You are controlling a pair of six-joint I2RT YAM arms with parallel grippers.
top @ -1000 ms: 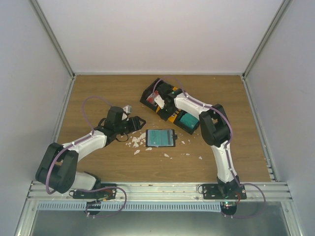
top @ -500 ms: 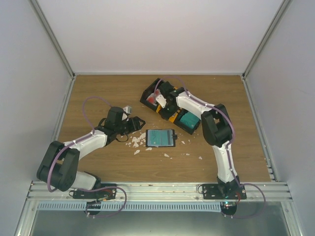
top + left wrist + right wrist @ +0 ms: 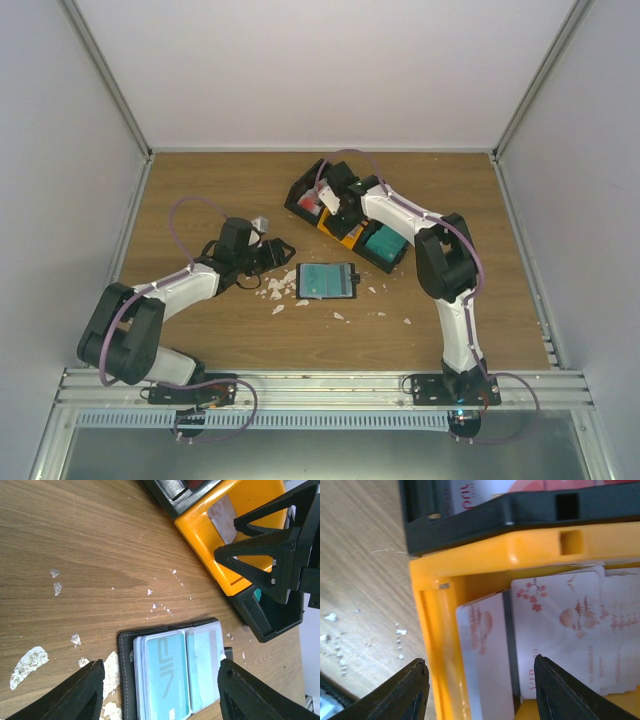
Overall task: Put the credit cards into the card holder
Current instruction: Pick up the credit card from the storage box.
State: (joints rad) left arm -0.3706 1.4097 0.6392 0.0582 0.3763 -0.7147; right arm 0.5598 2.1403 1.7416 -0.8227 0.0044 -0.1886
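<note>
Compared with a second ago, the right arm has its elbow shifted slightly outward to the right, while its wrist stays over the bins. The left arm and the card holder lie as before. The right arm reaches forward and inward, and the right gripper hangs wide and empty just above the orange bin. At least three pale cards lean in that bin. The left arm bends low across the surface, and the left gripper is likewise wide and empty, pointing toward the card holder. The single card holder lies open and flat near the middle of the surface, with two teal cards showing in its pockets. Three bins stand in a touching row. The far black bin holds red cards, too few showing to count. The orange bin sits in the middle, and the near black bin has teal contents. Many small white scraps lie around the holder.
</note>
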